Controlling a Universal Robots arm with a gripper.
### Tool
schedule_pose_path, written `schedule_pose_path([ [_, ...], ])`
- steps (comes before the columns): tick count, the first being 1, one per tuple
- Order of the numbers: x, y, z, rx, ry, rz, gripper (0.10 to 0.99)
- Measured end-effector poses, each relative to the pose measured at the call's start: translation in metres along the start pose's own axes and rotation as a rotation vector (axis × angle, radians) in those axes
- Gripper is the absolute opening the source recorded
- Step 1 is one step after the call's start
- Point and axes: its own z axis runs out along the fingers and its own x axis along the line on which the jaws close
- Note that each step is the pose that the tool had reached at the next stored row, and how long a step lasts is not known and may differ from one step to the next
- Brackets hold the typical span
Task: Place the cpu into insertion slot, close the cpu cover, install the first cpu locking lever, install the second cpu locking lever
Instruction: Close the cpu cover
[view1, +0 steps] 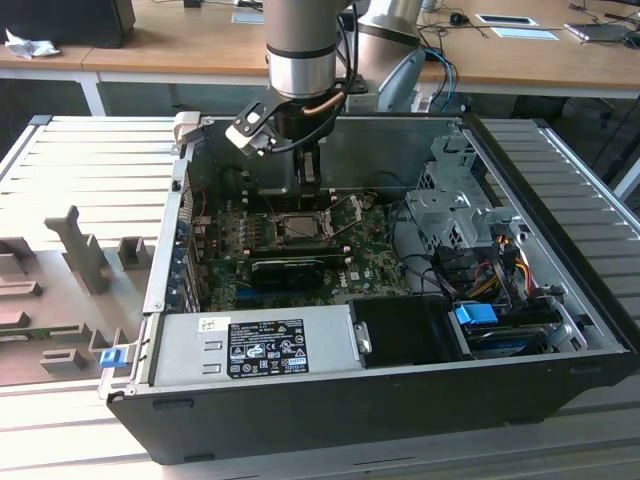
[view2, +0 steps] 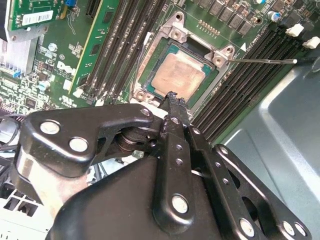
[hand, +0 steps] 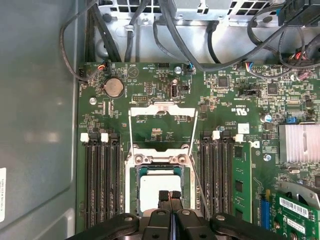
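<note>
The cpu (view2: 177, 75) lies flat in the insertion slot (view2: 145, 65) on the green board, its pale face up. In the first wrist view the cpu (hand: 150, 192) shows just beyond my fingertips. The cpu cover (hand: 162, 111) stands swung open past the socket's far edge, and the board shows through its opening. One thin locking lever (view2: 265, 61) sticks out sideways, unlatched. My gripper (hand: 169, 196) is shut with nothing between its fingers, and its tips hover over the near edge of the cpu. In the exterior view the gripper (view1: 310, 180) hangs inside the case above the socket (view1: 300, 226).
Black memory slots (hand: 102, 180) flank the socket on both sides. A power supply (view1: 255, 345) fills the case front, and a drive cage (view1: 450, 205) with cables sits at the exterior view's right. A black card (view1: 290, 268) lies just in front of the socket.
</note>
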Motion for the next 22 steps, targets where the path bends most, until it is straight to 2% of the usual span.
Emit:
schedule_pose_path([
  [6, 0.0007, 0.0003, -0.0033, 0.000, -0.0111, -0.001, 0.106],
  [11, 0.0008, 0.0011, -0.0056, 0.000, -0.0161, -0.001, 0.106],
  [22, 0.0009, 0.0071, -0.0052, 0.006, -0.0167, -0.003, 0.106],
])
